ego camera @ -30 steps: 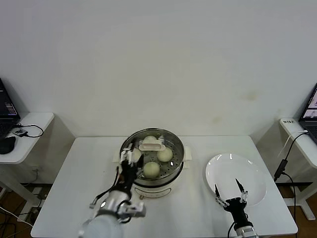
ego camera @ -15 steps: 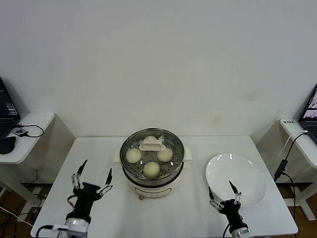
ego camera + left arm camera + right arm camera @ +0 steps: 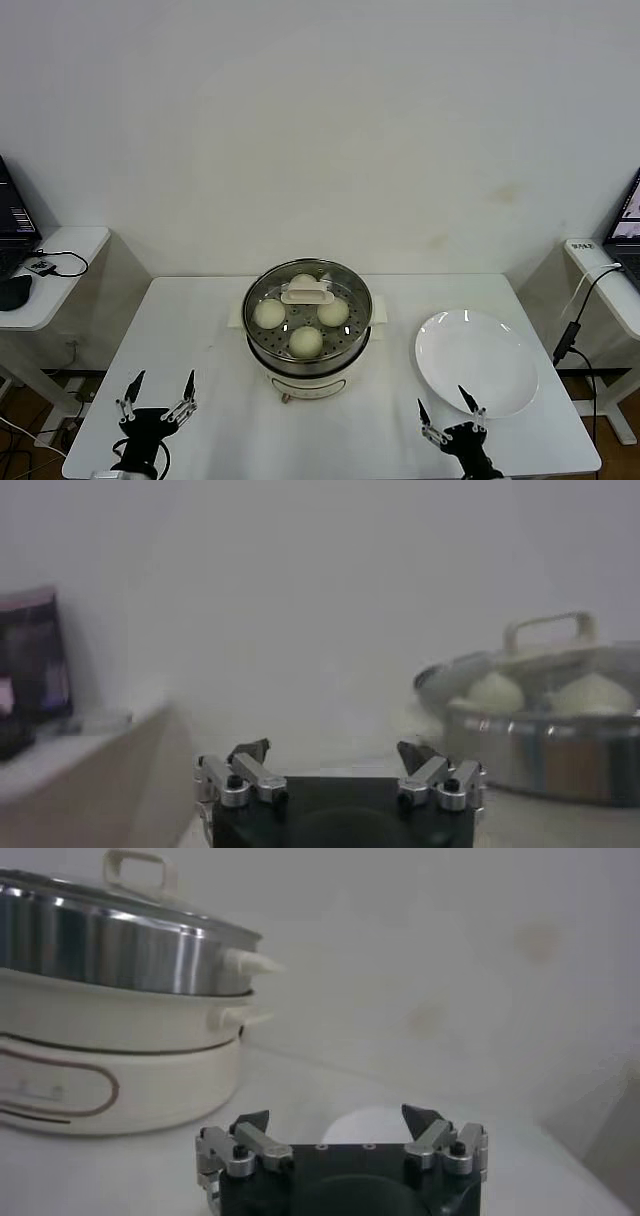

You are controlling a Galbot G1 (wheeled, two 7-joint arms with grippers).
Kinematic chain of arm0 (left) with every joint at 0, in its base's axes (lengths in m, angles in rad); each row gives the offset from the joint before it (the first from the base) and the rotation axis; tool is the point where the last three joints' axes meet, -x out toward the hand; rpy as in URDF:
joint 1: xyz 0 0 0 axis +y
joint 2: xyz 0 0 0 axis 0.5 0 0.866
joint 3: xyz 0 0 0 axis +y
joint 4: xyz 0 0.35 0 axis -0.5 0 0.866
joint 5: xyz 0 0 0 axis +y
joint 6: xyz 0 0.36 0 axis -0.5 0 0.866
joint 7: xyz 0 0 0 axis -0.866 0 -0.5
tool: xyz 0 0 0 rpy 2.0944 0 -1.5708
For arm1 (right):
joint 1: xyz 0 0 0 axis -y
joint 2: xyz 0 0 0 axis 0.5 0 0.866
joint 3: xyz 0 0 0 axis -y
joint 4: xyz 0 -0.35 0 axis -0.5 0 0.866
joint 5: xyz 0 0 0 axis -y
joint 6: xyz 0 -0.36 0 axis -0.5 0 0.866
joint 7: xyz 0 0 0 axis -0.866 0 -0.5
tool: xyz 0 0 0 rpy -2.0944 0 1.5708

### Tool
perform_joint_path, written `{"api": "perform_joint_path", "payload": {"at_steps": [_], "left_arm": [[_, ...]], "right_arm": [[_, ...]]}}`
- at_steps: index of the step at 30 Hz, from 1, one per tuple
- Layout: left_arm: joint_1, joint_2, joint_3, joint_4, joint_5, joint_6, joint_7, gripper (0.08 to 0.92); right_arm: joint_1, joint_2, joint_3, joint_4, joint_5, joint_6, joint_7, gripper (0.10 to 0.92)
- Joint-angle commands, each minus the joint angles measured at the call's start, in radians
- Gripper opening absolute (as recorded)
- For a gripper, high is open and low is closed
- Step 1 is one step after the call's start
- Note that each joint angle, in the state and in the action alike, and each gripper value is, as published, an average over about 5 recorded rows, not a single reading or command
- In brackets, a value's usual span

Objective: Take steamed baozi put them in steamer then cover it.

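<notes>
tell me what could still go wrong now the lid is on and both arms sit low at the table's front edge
Little looks at risk. The round white plate sits fully on the table's right side close to the open right gripper; a lift of that arm might nudge it. The round clear glass lid may not be fully seated on the shiny steel steamer; its seating is hard to judge. The left gripper is open and clear.

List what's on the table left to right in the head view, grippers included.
left gripper → steamer with the cover on and baozi inside → right gripper → white plate
</notes>
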Motion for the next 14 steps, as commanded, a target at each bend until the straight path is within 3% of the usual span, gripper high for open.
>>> {"api": "perform_joint_path", "payload": {"at_steps": [1,14], "left_arm": [[0.037,-0.003,-0.037,0.048,-0.130,-0.042,0.021,0.823],[0.045,0.003,-0.045,0.071,-0.100,-0.037,0.043,0.823]], "right_arm": [[-0.055,-0.020,-0.010,0.068,0.057,-0.065,-0.002,0.823],[-0.063,-0.028,-0.043,0.118,0.071,-0.110,0.005,0.823]]}}
